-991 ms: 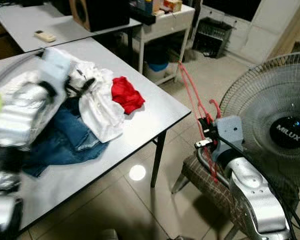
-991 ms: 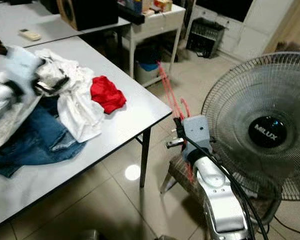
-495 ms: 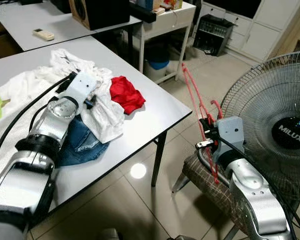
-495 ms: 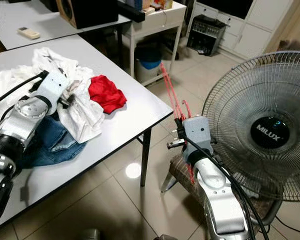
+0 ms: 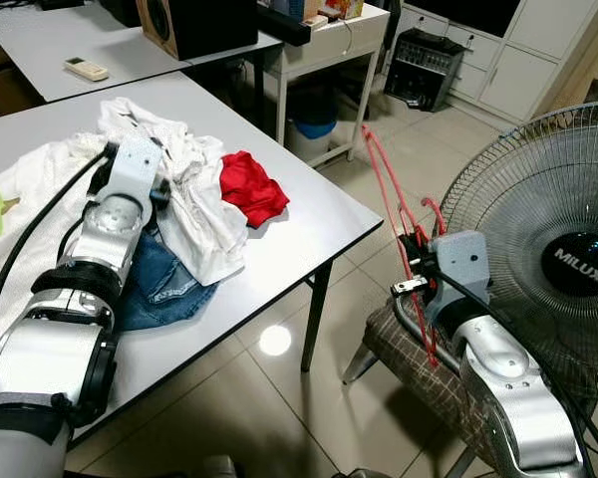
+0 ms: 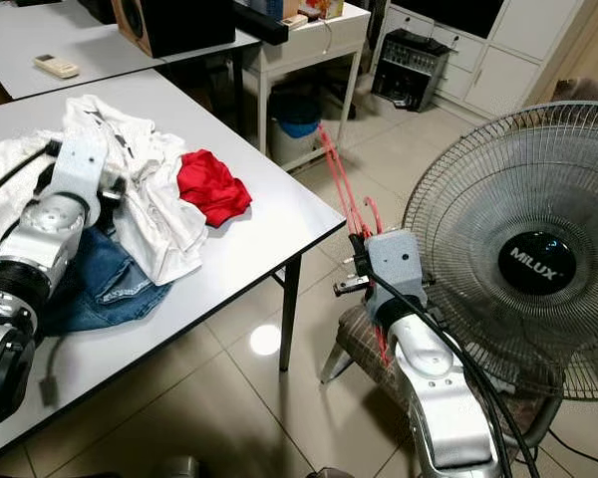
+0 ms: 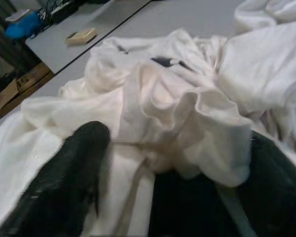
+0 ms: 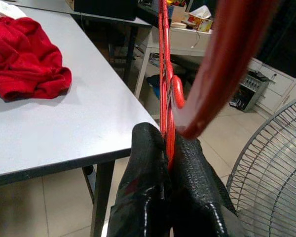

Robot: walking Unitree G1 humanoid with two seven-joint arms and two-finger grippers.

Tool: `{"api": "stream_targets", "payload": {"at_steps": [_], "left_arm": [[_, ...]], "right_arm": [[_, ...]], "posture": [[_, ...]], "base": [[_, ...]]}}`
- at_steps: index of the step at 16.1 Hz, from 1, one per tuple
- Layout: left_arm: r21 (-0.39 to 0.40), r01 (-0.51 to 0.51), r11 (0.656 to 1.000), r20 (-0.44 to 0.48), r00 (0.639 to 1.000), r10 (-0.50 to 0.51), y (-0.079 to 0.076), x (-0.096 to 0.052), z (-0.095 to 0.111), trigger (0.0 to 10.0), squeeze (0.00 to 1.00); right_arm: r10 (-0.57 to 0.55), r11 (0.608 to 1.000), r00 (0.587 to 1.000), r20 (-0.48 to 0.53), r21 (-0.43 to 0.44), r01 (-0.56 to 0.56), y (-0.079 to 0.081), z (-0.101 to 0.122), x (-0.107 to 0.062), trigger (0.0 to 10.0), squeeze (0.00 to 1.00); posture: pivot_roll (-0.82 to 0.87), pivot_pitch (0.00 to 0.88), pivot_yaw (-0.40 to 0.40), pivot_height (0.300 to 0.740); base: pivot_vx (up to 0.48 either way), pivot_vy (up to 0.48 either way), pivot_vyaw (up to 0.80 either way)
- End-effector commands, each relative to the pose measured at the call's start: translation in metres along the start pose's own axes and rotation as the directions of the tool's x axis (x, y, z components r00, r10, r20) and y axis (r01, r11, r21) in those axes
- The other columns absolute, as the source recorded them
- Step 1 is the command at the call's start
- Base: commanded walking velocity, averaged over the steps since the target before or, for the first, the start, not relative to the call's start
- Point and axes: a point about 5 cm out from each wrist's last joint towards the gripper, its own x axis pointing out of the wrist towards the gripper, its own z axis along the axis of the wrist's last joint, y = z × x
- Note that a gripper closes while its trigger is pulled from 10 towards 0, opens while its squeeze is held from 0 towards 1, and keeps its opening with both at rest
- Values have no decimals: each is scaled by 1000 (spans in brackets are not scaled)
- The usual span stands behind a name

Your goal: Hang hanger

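Your right gripper (image 8: 166, 148) is clamped tight on the red hanger (image 5: 387, 199), holding it off the table's corner, over the chair (image 5: 419, 373) and next to the fan (image 5: 538, 239). The hanger's long axis runs up and away from the gripper, tilting toward the white side table (image 5: 339, 45), with its hook (image 5: 429, 212) curling just above the fingers.

Compared to half a second ago, the hanger hasn't really budged. Your left arm has: the left gripper (image 5: 149, 184) swung a bit further back onto the white shirt (image 5: 204, 214) on the table (image 5: 299, 239), beside the jeans (image 5: 164, 284) and red cloth (image 5: 251, 187). From the left wrist view its fingers (image 7: 69, 182) are spread apart over the white fabric.
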Motion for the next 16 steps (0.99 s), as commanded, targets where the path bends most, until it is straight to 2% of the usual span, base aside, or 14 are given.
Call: {"api": "stream_targets", "payload": {"at_steps": [1, 2, 6, 11, 16], "left_arm": [[-11, -2, 1000, 13, 1000, 3, -2, 1, 7, 2118, 0], [-12, 26, 1000, 6, 1000, -26, -5, 1, 6, 0, 0], [-33, 19, 999, -26, 999, -20, -9, 0, -3, 0, 0], [-53, -19, 998, -18, 1000, 18, -2, 0, -3, 0, 0], [-65, -11, 998, -7, 1000, 10, 4, 0, -6, 0, 0]], "right_arm": [[-8, 1000, 1000, -2, -9, 8, -3, 1, 0, 10000, 0], [-7, 1000, 1000, -3, -9, 7, -3, 1, -1, 10000, 0], [-3, 1000, 1000, -9, -12, 3, -3, 0, -2, 10000, 0], [-1, 1000, 1000, -10, -16, 1, -3, 1, -2, 10000, 0], [8, 1000, 1000, -10, -19, -8, -2, 1, -1, 10000, 0]], "posture": [[-10, 49, -27, 740], [-11, 49, -28, 740], [-18, 50, -27, 740], [-19, 48, -33, 740], [-13, 47, -41, 740]], "base": [[0, 0, 0], [0, 0, 0], [0, 0, 0], [0, 0, 0], [0, 0, 0]]}}
